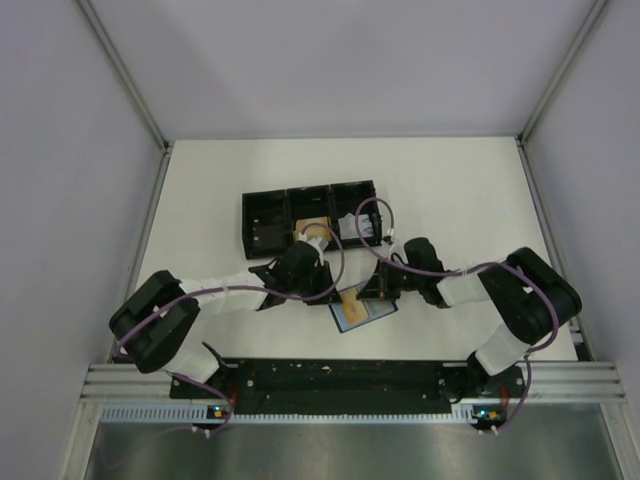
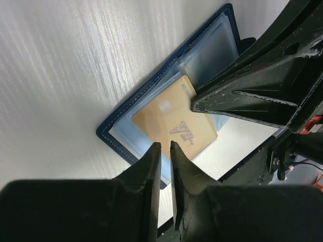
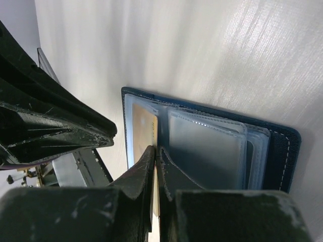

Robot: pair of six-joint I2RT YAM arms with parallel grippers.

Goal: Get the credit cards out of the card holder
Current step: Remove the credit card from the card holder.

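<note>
My top camera high above the holder point(image 1: 365, 312), facing down, both wrist cameras close on that same holder, opposite sides

Nearly closed left claw point(image 2: 164, 146) points at credit card point(image 2: 171, 118) lying on open card holder point(image 2: 117, 135).

**Robotics lab test cell**

Being boxed in by plain pale wall panels point(image 1: 60, 150) and aluminium frame posts point(image 1: 125, 75). Carrying, on a white table point(image 1: 450, 180), a left arm point(image 1: 225, 295) and a right arm point(image 1: 465, 290), both trailing purple cables point(image 1: 342, 258) and bolted to a slotted metal rail point(image 1: 570, 380) at the near edge.
</note>
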